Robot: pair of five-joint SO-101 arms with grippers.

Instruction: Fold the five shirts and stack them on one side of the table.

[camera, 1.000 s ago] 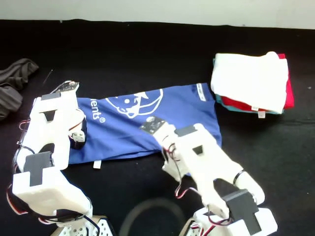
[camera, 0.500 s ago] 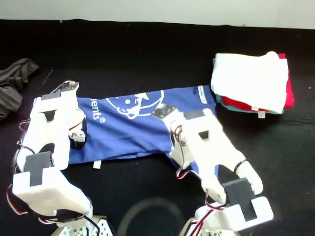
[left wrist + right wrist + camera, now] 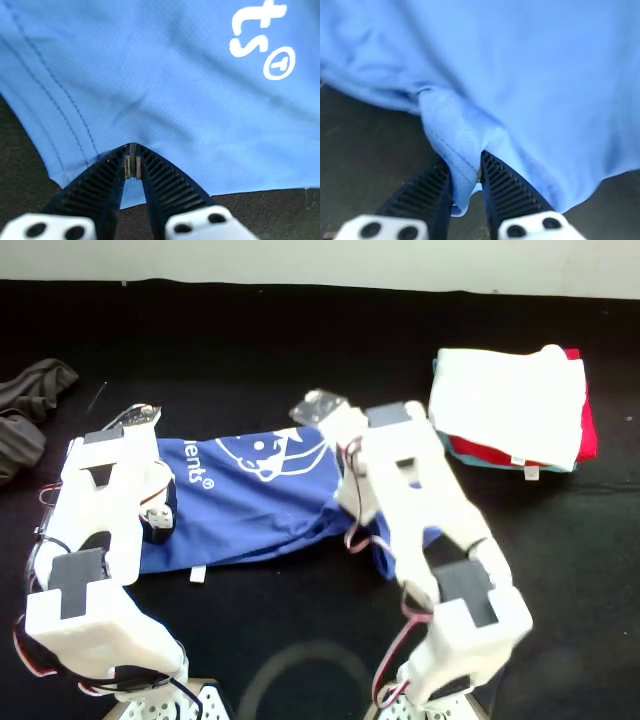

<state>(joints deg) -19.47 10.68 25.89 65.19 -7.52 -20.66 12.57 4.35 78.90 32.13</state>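
A blue shirt (image 3: 255,502) with white print lies across the middle of the black table (image 3: 300,350). My left gripper (image 3: 131,167) is shut on the shirt's hem at its left end, low on the table (image 3: 158,523). My right gripper (image 3: 467,175) is shut on a pinched fold of the blue shirt (image 3: 520,75) and holds the shirt's right part lifted, so the cloth hangs in a bunch under the right arm (image 3: 400,470). The blue shirt (image 3: 165,75) is stretched flat in front of the left fingers.
A stack of folded shirts (image 3: 512,405), white on top with red and teal beneath, sits at the back right. A crumpled dark grey shirt (image 3: 25,415) lies at the far left edge. Bare black table runs along the back and front.
The right arm has risen and swung back and to the left, dragging the shirt's right end up off the table. The left arm has stayed still.
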